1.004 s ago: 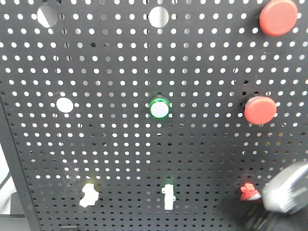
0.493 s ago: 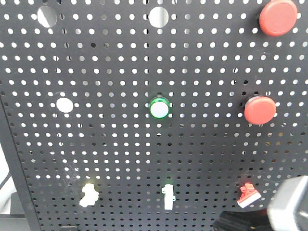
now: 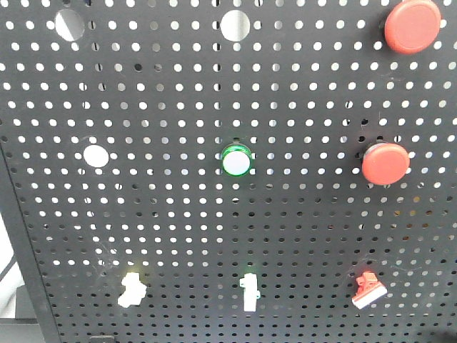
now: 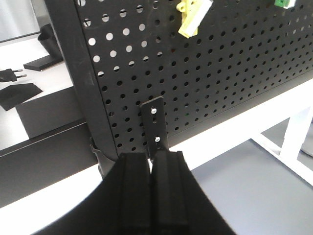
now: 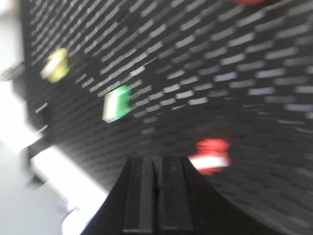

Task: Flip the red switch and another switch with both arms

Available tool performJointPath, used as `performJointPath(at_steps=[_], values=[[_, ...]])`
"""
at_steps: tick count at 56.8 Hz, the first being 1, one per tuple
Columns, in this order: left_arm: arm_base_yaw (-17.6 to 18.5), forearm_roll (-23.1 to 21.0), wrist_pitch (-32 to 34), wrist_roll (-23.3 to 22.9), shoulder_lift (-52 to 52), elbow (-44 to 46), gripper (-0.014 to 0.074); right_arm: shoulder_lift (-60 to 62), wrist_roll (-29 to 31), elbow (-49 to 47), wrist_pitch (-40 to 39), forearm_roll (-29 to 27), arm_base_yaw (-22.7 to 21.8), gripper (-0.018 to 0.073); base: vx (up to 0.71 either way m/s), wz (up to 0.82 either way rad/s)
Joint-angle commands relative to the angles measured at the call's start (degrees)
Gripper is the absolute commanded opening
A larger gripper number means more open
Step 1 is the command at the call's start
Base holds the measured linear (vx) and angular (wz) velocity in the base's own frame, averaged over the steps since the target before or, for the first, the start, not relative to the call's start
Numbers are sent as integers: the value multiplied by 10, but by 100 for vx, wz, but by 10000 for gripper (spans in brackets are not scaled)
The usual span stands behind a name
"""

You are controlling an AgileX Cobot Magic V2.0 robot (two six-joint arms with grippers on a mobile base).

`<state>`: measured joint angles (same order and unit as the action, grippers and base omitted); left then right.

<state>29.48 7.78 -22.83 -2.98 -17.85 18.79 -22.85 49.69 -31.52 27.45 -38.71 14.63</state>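
The red switch [image 3: 368, 291] sits low on the right of the black pegboard [image 3: 186, 236], its white lever tip pointing down. It shows blurred as the red switch [image 5: 211, 156] in the right wrist view, just right of and above my shut right gripper [image 5: 155, 159]. The pale yellow switch [image 3: 132, 288] is low on the left; the left wrist view has the yellow switch [image 4: 193, 17] at its top edge. My left gripper [image 4: 151, 156] is shut and empty, well below it near the board's bottom bracket [image 4: 155, 123]. Only a dark bit of my right gripper shows in the front view, at the bottom right corner.
A white toggle with a green top [image 3: 249, 291] stands between the two switches. Two big red push buttons [image 3: 385, 163] are on the right and a green-ringed lamp [image 3: 237, 161] in the middle. A white table [image 4: 254, 122] carries the board.
The right arm's grey casing has dropped out of the front view at the lower right. The red switch's white tip has been pointing down since half a second ago. The right wrist view is motion-blurred.
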Motion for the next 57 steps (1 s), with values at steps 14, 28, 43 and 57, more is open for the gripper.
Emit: performJointPath(at_steps=[14, 28, 43, 57], values=[[-1, 0, 37, -36, -4, 15, 3, 145, -195, 94, -153, 133, 0, -6, 0, 0], [-1, 1, 35, -36, -4, 15, 3, 149, -193, 110, -134, 133, 0, -6, 0, 0], [-1, 1, 35, -36, -4, 15, 3, 149, -193, 110, -134, 133, 0, -6, 0, 0], [-35, 0, 59, -30, 27, -36, 3, 149, -193, 110, -134, 133, 0, -6, 0, 0]])
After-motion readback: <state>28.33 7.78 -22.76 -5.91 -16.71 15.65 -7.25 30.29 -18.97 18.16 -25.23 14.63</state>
